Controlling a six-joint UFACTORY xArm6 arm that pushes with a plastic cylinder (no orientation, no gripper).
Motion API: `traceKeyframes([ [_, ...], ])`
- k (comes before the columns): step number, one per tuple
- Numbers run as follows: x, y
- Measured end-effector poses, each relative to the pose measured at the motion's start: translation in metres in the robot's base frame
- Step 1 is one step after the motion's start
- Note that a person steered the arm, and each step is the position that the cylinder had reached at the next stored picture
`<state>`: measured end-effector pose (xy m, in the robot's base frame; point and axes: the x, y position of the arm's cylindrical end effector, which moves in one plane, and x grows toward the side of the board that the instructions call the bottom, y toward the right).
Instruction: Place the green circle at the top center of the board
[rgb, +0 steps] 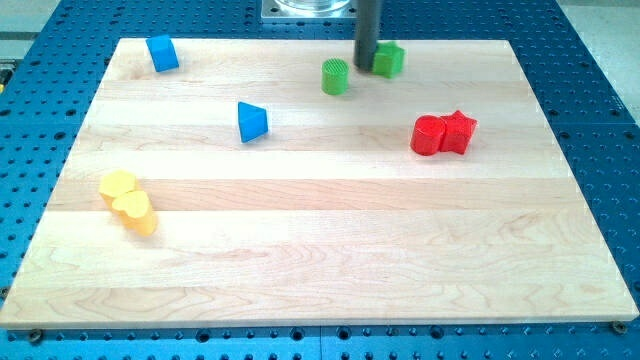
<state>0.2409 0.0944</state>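
Wooden board on blue perforated table | green circle near top centre | my tip between it and green block | no claw, bare rod | step: pushing green block away to the right.

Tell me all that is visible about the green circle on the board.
The green circle is a small, matte green cylinder standing upright, its round top face striped with fine ridges. It sits near the top centre of the wooden board, touching nothing. My tip stands just to its right, between it and the other green block.
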Motion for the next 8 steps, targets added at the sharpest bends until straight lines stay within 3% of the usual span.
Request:
traceKeyframes([
  [1, -0.031, 0.033],
  [3, -0.003, 0.064],
  [5, 0.068, -0.044],
  [6, 0.083, -0.111],
  [7, 0.072, -0.144],
  [8, 0.092, -0.112],
])
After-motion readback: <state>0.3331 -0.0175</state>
